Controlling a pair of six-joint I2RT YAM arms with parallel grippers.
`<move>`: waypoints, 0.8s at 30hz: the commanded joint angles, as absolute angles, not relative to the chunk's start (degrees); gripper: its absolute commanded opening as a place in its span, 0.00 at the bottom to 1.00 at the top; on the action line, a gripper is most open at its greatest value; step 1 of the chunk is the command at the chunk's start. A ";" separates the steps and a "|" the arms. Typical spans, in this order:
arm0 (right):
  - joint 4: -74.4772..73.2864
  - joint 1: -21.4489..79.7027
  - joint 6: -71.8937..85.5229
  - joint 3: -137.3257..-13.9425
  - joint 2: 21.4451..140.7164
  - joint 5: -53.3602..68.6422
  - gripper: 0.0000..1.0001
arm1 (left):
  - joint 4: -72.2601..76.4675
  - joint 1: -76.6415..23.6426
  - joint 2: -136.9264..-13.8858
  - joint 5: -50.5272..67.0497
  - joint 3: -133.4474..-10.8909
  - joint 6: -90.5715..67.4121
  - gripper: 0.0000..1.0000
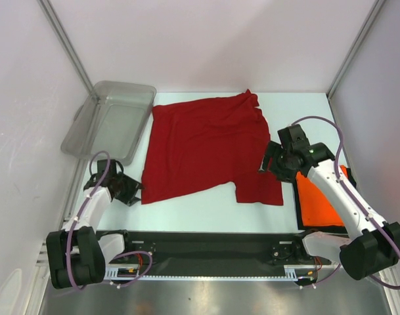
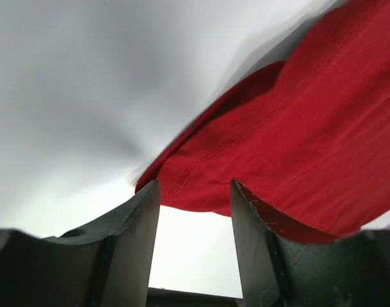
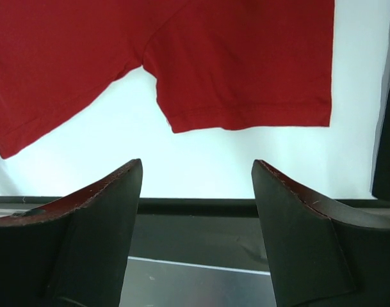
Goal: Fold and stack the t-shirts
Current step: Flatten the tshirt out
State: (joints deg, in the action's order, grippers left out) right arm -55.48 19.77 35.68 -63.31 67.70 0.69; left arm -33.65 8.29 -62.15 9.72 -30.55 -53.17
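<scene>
A grey plastic tub (image 1: 111, 121) sits at the far left corner of the white tabletop (image 1: 200, 213). Nearer, the left hand (image 2: 195, 187) is low on the tabletop, just beside the near left corner of the dark red t-shirt (image 1: 209, 147). Its fingers stand partly apart with the edge of the shirt's corner between them, and the corner's stitched hem lies right beyond the tips. The red shirt is spread open across the middle of the tabletop. It lies mostly flat, a little rumpled along its far right edge, with one short sleeve pointing toward the near right. The right hand (image 3: 196, 164) is at the shirt's right edge, by that sleeve. Its fingers are wide apart and hold nothing, with a strip of white tabletop between the tips and the sleeve hem. At the far right, partly hidden under the right arm, the bright orange t-shirt (image 1: 321, 200) lies flat as a neat rectangle, apart from the red one.
</scene>
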 commanded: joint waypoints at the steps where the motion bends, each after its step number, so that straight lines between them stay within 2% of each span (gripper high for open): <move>1: -56.43 19.78 37.27 -63.10 67.41 0.00 0.74 | -31.38 8.53 -62.49 13.09 -27.69 -58.79 0.52; 6: -55.99 19.86 37.18 -62.67 68.29 -1.58 0.74 | -34.18 8.70 -63.10 12.57 -26.10 -60.73 0.51; 17: -54.32 19.78 37.09 -62.31 70.05 -1.23 0.74 | -34.81 9.05 -65.39 8.97 -26.37 -62.31 0.59; 24: -54.32 19.34 35.95 -62.40 70.75 -1.05 0.74 | -32.70 10.37 -70.75 6.51 -28.74 -59.68 0.58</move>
